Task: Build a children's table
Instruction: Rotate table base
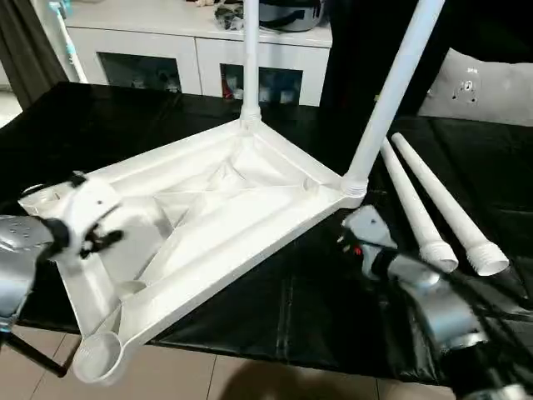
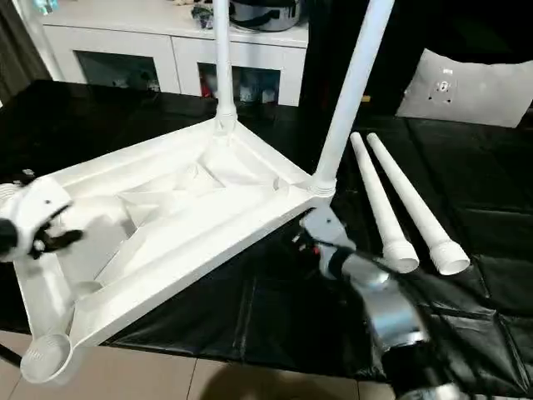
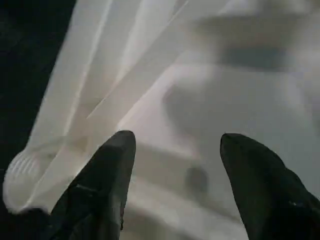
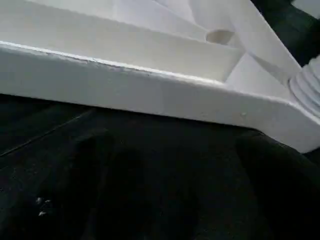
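Clearly the two loose legs lie lengthwise just beyond the right gripper, whose jaws are spread, while the left gripper, jaws also apart and empty, hovers over the table top.

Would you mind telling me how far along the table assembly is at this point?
About halfway. Done: two legs stand in the far corner sockets of the upside-down tabletop. In hand: nothing; the left tool is open above the ribbed underside. Left: two loose legs beside the tabletop, and the empty near socket.

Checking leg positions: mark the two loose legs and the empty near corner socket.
Loose leg nearer the tabletop [image 1: 414, 202], left eye view, mid-shaft.
Outer loose leg [image 1: 450, 204], left eye view, mid-shaft.
Empty corner socket [image 1: 97, 354], left eye view, round cup.
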You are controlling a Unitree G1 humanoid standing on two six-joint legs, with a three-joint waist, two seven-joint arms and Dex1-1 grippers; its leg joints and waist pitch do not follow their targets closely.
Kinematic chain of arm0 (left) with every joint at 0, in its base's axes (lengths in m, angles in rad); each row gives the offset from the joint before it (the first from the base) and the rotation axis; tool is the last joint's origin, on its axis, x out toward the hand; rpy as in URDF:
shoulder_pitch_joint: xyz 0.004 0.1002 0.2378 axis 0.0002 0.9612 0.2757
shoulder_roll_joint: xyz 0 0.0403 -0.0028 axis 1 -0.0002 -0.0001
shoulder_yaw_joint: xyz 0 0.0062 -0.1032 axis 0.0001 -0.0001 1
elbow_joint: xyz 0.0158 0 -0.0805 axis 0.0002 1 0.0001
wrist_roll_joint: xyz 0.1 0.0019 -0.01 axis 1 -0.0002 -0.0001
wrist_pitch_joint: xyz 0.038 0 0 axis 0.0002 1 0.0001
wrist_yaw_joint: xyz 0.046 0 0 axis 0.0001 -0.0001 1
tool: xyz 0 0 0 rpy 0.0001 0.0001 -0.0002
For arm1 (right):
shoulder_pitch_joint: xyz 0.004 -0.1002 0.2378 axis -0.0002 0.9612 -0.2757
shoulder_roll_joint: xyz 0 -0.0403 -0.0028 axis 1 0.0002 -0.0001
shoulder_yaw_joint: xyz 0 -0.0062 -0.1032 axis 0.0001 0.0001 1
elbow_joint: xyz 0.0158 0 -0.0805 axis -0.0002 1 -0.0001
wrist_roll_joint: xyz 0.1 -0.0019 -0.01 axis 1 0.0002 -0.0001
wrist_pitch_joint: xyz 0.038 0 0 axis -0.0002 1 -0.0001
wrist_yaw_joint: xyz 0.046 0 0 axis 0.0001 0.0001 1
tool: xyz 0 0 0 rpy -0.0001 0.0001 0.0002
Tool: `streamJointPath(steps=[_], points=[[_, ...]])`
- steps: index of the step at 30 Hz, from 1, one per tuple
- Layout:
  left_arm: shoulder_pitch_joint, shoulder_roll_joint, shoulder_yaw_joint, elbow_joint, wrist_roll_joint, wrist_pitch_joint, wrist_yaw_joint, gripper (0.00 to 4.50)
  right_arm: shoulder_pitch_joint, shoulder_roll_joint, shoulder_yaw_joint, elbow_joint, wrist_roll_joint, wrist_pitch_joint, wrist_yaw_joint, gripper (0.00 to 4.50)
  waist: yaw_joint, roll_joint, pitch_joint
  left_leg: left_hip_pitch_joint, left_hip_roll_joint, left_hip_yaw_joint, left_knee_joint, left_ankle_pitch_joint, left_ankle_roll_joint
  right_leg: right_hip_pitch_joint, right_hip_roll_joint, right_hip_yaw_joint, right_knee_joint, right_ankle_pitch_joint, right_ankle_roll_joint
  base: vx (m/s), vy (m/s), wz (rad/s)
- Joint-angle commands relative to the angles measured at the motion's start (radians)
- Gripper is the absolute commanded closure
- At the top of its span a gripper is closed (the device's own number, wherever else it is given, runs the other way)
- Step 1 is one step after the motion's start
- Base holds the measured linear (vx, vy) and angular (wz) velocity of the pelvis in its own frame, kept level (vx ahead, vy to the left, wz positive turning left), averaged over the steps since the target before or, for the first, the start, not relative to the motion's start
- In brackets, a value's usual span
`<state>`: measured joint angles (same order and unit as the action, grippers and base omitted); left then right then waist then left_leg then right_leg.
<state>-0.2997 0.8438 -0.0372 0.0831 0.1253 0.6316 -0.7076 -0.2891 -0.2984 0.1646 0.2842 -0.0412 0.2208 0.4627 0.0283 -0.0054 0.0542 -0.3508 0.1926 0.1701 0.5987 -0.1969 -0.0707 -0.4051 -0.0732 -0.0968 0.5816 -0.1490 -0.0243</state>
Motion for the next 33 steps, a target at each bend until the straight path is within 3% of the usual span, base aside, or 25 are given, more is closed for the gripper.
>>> streamJointPath(steps=[1,6,11,13,16,17,23,24,25,26,29,33], points=[[-0.014,0.008,0.013,0.013,0.022,0.005,0.021,1.47,-0.005,-0.001,-0.011,-0.019,-0.011,0.024,-0.026,0.0,-0.005,0.014,-0.058,0.009,0.028,-0.014,-0.077,-0.289,0.009,0.041,-0.059,0.051,-0.075,-0.427,-0.132,0.0,0.0,0.0],[-0.003,0.018,-0.013,0.048,0.043,0.011,0.04,1.47,-0.038,0.042,-0.001,0.002,-0.011,0.045,-0.084,0.0,-0.006,0.016,-0.06,0.01,0.028,-0.015,-0.078,-0.29,0.005,0.041,-0.06,0.052,-0.071,-0.396,-0.143,0.0,0.0,0.0],[0.002,0.053,-0.025,0.064,0.116,0.034,0.109,1.47,-0.06,0.072,0.004,0.023,-0.027,0.048,-0.098,0.0,-0.006,0.013,-0.06,0.009,0.03,-0.013,-0.078,-0.275,0.004,0.042,-0.062,0.055,-0.067,-0.363,-0.155,0.0,0.0,0.0],[0.004,0.058,-0.014,0.077,0.118,0.034,0.118,1.47,-0.068,0.08,0.008,0.032,-0.03,0.046,-0.099,0.0,-0.007,0.009,-0.059,0.005,0.029,-0.014,-0.079,-0.27,0.004,0.045,-0.061,0.055,-0.065,-0.36,-0.154,0.0,0.0,0.0],[0.008,0.062,-0.018,0.084,0.121,0.027,0.116,1.47,-0.072,0.082,0.011,0.038,-0.03,0.046,-0.103,0.0,-0.012,0.012,-0.06,0.008,0.029,-0.014,-0.078,-0.269,0.003,0.043,-0.061,0.055,-0.065,-0.359,-0.156,0.0,0.0,0.0],[0.012,0.06,-0.018,0.09,0.118,0.027,0.115,1.47,-0.077,0.084,0.015,0.047,-0.031,0.044,-0.106,0.0,-0.014,0.009,-0.06,0.007,0.028,-0.013,-0.078,-0.269,0.005,0.043,-0.061,0.055,-0.065,-0.361,-0.156,0.0,0.0,0.0],[0.022,0.063,-0.03,0.128,0.137,0.013,0.137,1.47,-0.09,0.092,0.026,0.08,-0.041,0.039,-0.106,0.0,-0.019,0.012,-0.059,0.008,0.029,-0.015,-0.078,-0.285,0.004,0.041,-0.062,0.055,-0.067,-0.37,-0.159,0.0,0.0,0.0],[0.022,0.067,-0.03,0.133,0.14,0.01,0.14,1.47,-0.088,0.092,0.027,0.08,-0.043,0.039,-0.105,0.0,-0.019,0.007,-0.059,0.009,0.029,-0.014,-0.078,-0.285,0.006,0.041,-0.062,0.055,-0.068,-0.373,-0.158,0.0,0.0,0.0],[0.022,0.072,-0.03,0.137,0.141,0.008,0.142,1.47,-0.086,0.093,0.026,0.08,-0.045,0.038,-0.103,0.0,-0.018,0.01,-0.059,0.009,0.03,-0.015,-0.078,-0.283,0.005,0.041,-0.063,0.055,-0.066,-0.37,-0.159,0.0,0.0,0.0],[0.022,0.072,-0.03,0.137,0.141,0.008,0.142,1.72,-0.086,0.093,0.026,0.08,-0.045,0.038,-0.103,0.0,-0.018,0.011,-0.059,0.008,0.031,-0.016,-0.079,-0.281,0.004,0.041,-0.063,0.056,-0.065,-0.364,-0.16,0.0,0.0,0.0],[0.036,0.033,-0.032,0.14,0.073,-0.004,0.062,1.86,-0.081,0.101,0.028,0.092,-0.045,0.031,-0.101,0.0,-0.018,0.006,-0.059,0.008,0.031,-0.015,-0.08,-0.285,0.002,0.041,-0.065,0.057,-0.066,-0.364,-0.166,0.0,0.0,0.0],[0.054,0.008,-0.062,0.131,0.036,0.002,-0.006,2.3,-0.092,0.11,0.03,0.115,-0.041,0.028,-0.098,0.0,-0.018,0.007,-0.058,0.008,0.031,-0.014,-0.08,-0.287,0.0,0.042,-0.066,0.058,-0.066,-0.362,-0.17,0.0,0.0,0.0]])
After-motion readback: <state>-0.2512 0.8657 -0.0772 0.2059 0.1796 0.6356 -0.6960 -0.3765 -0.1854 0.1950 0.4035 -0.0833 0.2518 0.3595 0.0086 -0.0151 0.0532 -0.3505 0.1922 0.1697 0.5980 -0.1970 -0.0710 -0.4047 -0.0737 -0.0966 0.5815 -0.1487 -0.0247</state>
